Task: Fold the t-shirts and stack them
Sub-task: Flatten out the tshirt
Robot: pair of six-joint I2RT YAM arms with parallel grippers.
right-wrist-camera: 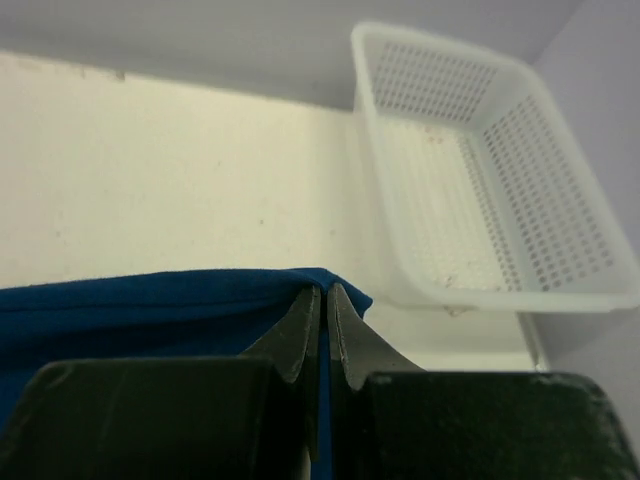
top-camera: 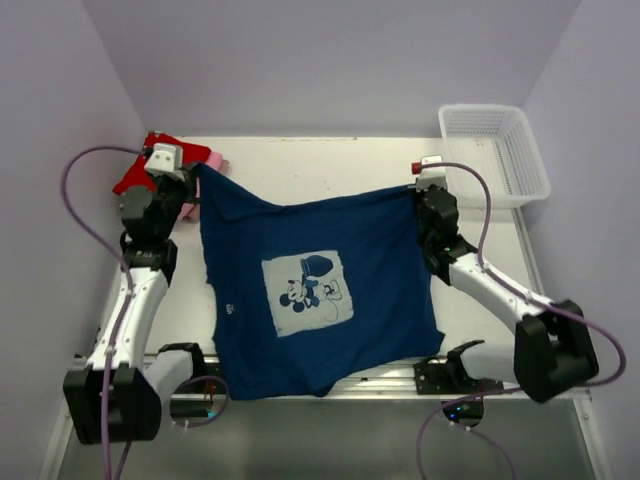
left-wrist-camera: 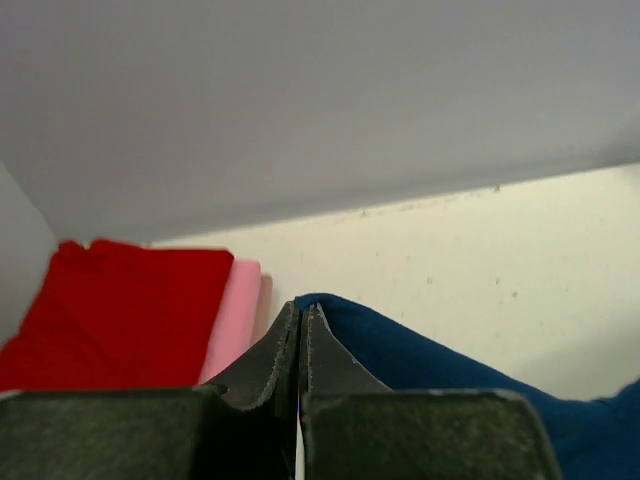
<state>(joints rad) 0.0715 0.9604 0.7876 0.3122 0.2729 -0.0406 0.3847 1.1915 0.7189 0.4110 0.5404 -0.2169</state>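
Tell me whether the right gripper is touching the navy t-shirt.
Touching. The right wrist view shows the right gripper pinched shut on a corner of the navy t-shirt, with cloth caught between its fingers.

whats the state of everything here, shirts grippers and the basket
navy t-shirt: unfolded, print up, far corners pinched
red t-shirt: folded, far left corner
pink t-shirt: folded, edge showing beside the red t-shirt
left gripper: shut on the navy t-shirt
right gripper: shut on the navy t-shirt
basket: upright, empty
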